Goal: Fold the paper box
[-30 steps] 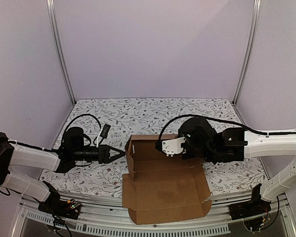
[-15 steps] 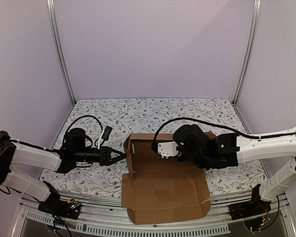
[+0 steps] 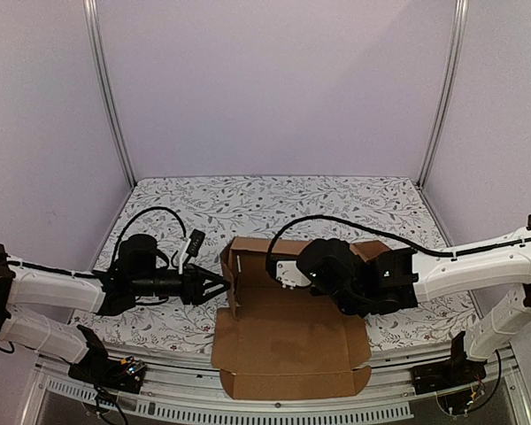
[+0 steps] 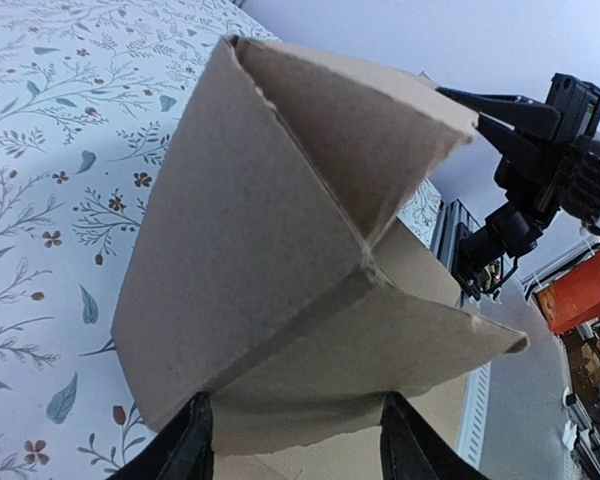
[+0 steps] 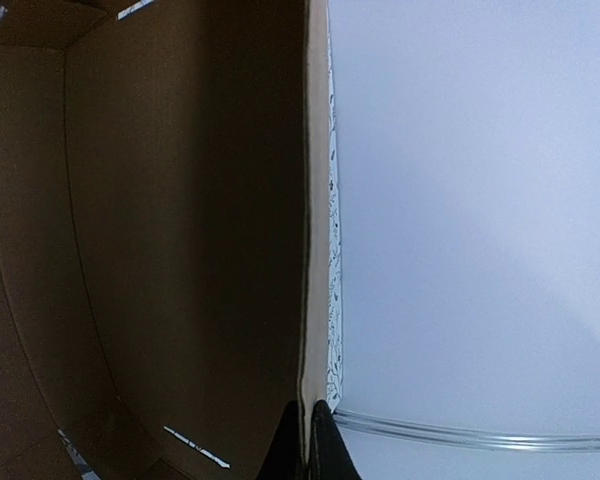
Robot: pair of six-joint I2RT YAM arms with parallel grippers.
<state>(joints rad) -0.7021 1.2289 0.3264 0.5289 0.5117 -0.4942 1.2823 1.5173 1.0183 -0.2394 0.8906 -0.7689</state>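
the paper box (image 3: 288, 341) looks light and stiff, bending at its creases; best grab a wall's thin edge. left hand (image 3: 219, 288) is spread, right hand (image 5: 307, 440) pressed together.

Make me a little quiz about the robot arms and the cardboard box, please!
1. True or false: the left pincer has its fingers apart.
2. The cover on the table shows: A stripes, B leaves and flowers, C dots.
3. Which pincer is shut, right by a wall of the paper box?
Key: 1 true. 2 B. 3 the right pincer.
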